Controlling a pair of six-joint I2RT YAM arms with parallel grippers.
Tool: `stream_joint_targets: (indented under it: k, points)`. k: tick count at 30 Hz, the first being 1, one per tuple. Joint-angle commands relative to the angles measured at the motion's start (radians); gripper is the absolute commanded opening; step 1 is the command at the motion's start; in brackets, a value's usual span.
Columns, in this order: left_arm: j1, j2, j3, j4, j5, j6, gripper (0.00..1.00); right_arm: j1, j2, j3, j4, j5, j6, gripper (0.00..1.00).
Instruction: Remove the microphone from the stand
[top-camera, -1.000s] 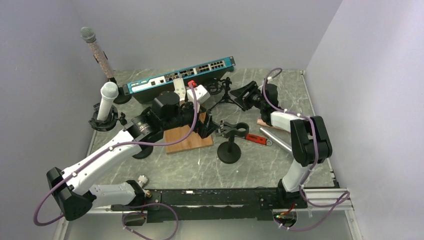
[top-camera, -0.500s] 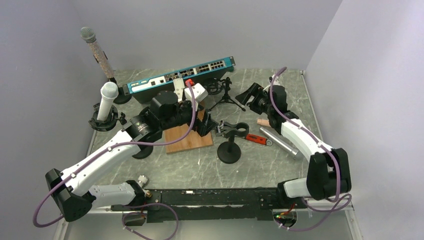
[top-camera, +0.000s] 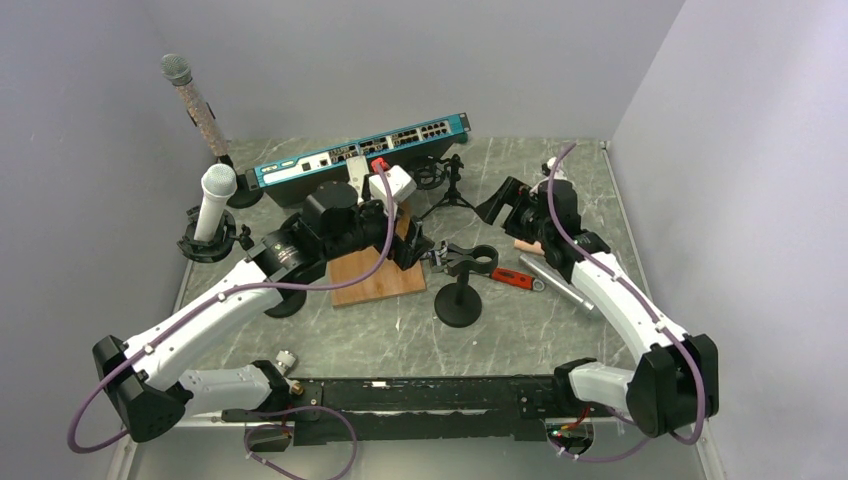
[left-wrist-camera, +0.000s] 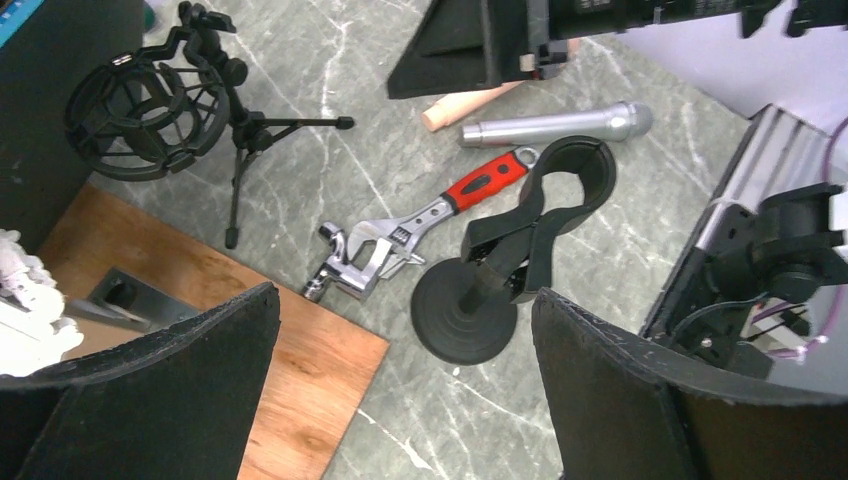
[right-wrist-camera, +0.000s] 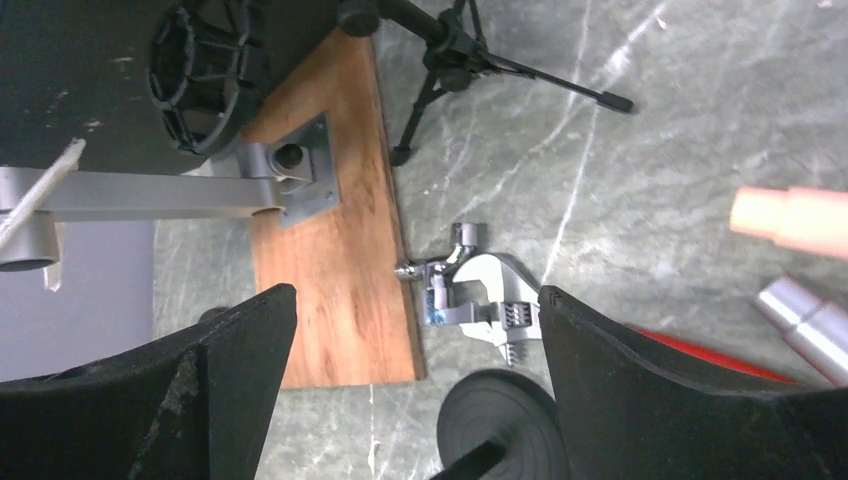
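i lowered my right arm at the elbow, out toward the near right, and my right gripper drew slightly back, uncovering more of the silver microphone.

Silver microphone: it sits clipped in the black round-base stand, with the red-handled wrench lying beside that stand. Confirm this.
Wrong about the microphone being clipped in. The silver microphone lies flat on the table, outside the black round-base stand, which holds nothing. The red-handled wrench does lie beside that stand. The left wrist view shows it.
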Motion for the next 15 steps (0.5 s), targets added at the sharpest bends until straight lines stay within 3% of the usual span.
stream_joint_targets:
  k: [1,9,15]
  points:
    - [-0.008,0.01,-0.006,0.026,-0.055,0.039,0.99,-0.002,-0.097,-0.018,-0.048,0.02,-0.022,0.92]
    - [-0.025,0.003,-0.034,0.052,-0.133,0.126,0.99,-0.002,-0.224,0.025,-0.18,-0.032,-0.127,0.95]
    - [-0.025,-0.03,0.136,-0.105,-0.205,0.128,1.0,-0.001,-0.291,0.024,-0.207,-0.083,-0.137,0.96]
